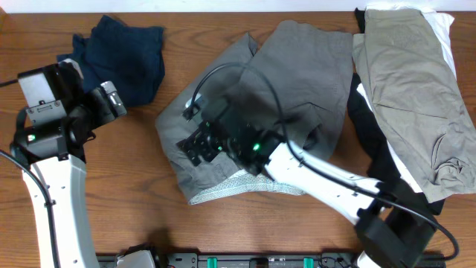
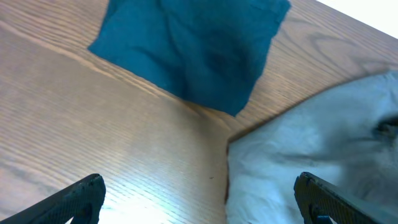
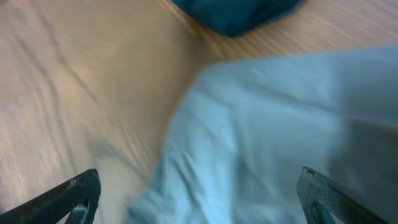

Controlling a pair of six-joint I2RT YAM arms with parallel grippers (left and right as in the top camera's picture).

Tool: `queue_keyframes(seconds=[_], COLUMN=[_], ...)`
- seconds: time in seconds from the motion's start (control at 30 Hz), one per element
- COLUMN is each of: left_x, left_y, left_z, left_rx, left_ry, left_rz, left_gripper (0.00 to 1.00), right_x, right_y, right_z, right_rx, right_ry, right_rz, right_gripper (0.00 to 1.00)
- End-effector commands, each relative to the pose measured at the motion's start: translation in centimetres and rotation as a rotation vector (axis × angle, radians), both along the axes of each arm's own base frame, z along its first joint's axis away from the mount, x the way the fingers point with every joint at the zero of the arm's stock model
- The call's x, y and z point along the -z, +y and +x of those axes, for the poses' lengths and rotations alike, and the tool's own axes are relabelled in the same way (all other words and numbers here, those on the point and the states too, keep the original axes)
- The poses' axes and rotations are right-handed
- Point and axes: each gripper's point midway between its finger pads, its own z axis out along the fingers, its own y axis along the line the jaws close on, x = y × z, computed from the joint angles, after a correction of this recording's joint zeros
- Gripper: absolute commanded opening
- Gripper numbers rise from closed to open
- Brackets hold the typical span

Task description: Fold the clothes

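The right tool (image 1: pixel 195 140), jaws wide and empty, is poised over the grey shorts (image 1: pixel 297 67) lying crumpled at the centre of the desk (image 1: pixel 126 193); the left tool (image 1: pixel 111 100) is held open at nine o'clock; folding is judged barely begun; an edge must be gripped next.

No text, label, brand or number is showing legibly on the grey shorts (image 1: pixel 297 67), the navy garment (image 1: pixel 126 52) or the counter (image 1: pixel 134 186). The dark strip (image 1: pixel 282 261) at its near edge may be carrying markings, too small to read.
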Motion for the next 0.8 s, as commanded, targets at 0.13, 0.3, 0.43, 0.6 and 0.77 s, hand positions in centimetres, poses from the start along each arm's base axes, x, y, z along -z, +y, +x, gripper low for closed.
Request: queue_keyframes(seconds=[0.13,0.3,0.43,0.6,0.77], left_x=[-0.1,1.5,2.8,4.5,7.0], left_y=[-2.5,-7.2,-9.6,-12.6,-14.5], left_z=[-0.2,-2.6,-5.0,-7.2,-8.2], left_rx=[0.099,0.218,0.260,0.308,0.328], left_ry=[0.007,0.128,0.248,0.360,0.431], left_rz=[-0.101,-0.238,-0.283,-0.319,-0.300], left_gripper=[0.98,0.99,1.00,0.99,0.99], right_x=[-8.0,-8.1,-6.1,-2.9,0.9], right_y=[-11.2,-19.8,-24.2,-27.3,-27.7], right_z=[4.0,2.0,-1.1,-4.5,-6.5], right_rx=[0.230,0.406,0.520,0.689,0.761], right_ry=[0.023,0.207,0.372,0.502,0.556], right_rz=[-0.033,-0.088,-0.205,-0.373,-0.451], right_gripper=[0.99,0.99,0.99,0.98,0.92])
